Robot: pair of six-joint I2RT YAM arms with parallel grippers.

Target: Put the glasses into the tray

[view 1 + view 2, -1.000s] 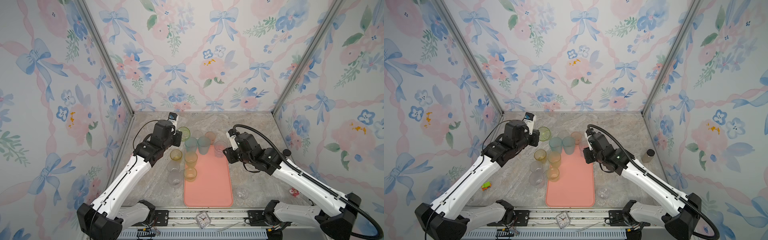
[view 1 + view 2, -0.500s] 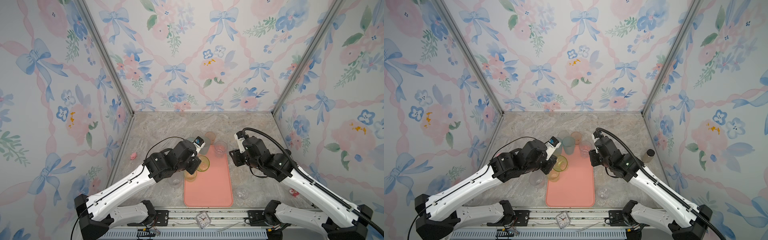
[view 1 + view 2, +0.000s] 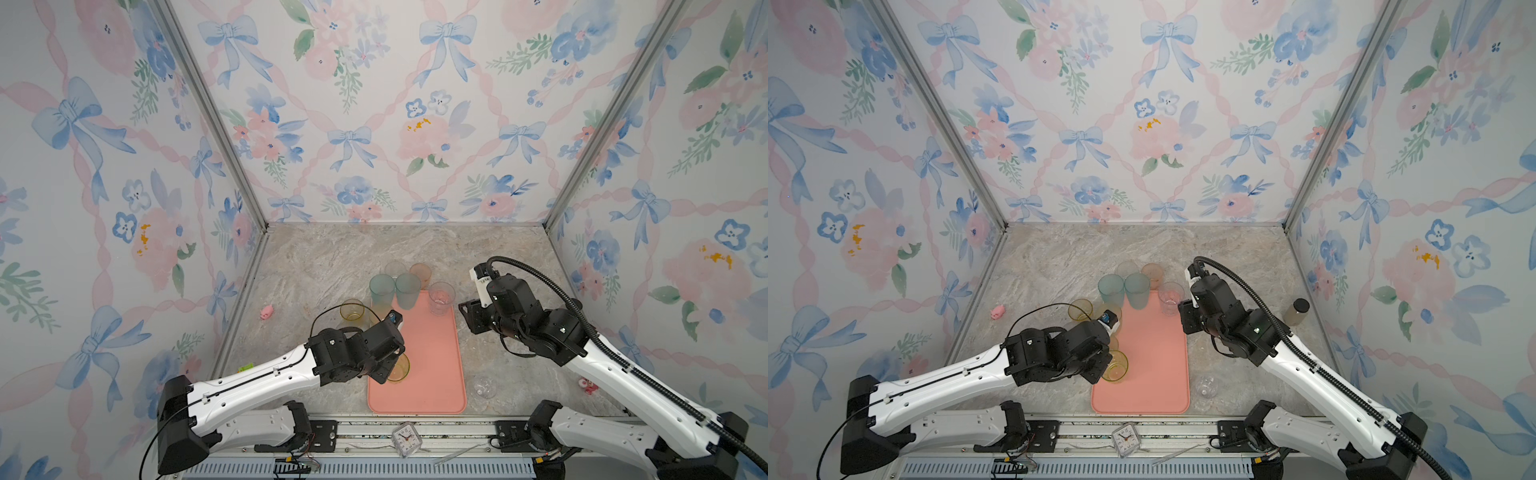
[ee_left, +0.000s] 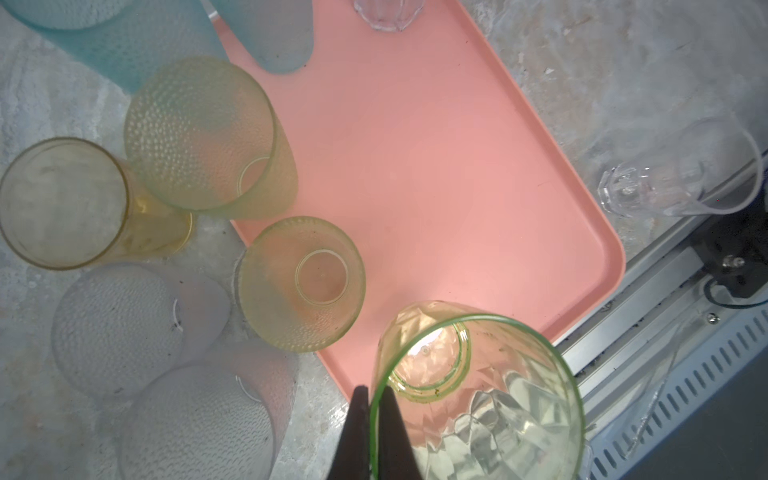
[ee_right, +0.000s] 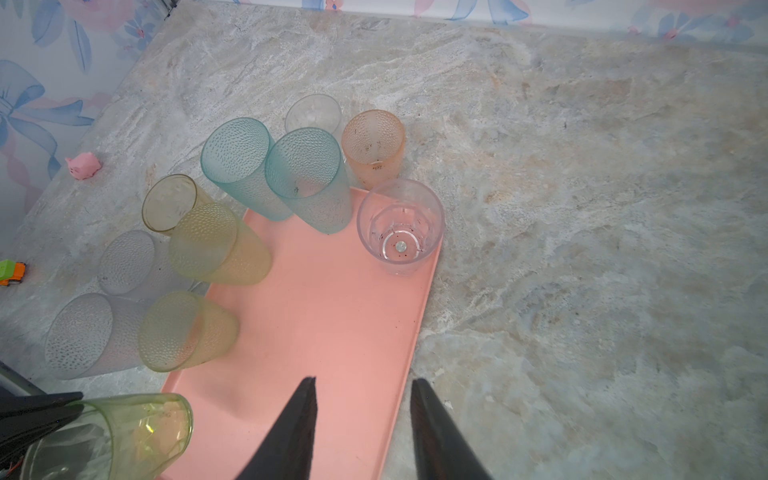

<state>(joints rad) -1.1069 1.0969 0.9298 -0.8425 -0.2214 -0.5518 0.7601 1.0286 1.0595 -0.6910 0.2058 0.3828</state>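
My left gripper [image 4: 373, 392] is shut on the rim of a green faceted glass [image 4: 478, 395], one finger inside and one outside. It holds the glass tilted over the front left of the salmon-pink tray [image 3: 428, 365]. My right gripper [image 5: 363, 384] is open and empty above the tray's right edge. A clear glass [image 3: 441, 297] stands in the tray's back right corner. A teal glass [image 5: 309, 178] stands at its back edge. Several other glasses, among them a yellow-green one [image 5: 216, 245], crowd the table by the tray's left side and back.
A small rounded clear glass [image 3: 484, 386] lies on the table right of the tray. A pink pig toy [image 3: 266, 311] and a green toy [image 3: 245, 366] sit at the left, a beige bottle [image 3: 1296, 311] by the right wall, a clock [image 3: 406, 438] on the front rail.
My left arm has carried the green glass from the back left of the table forward to the tray's front left. My right gripper has drawn back a little to the right.
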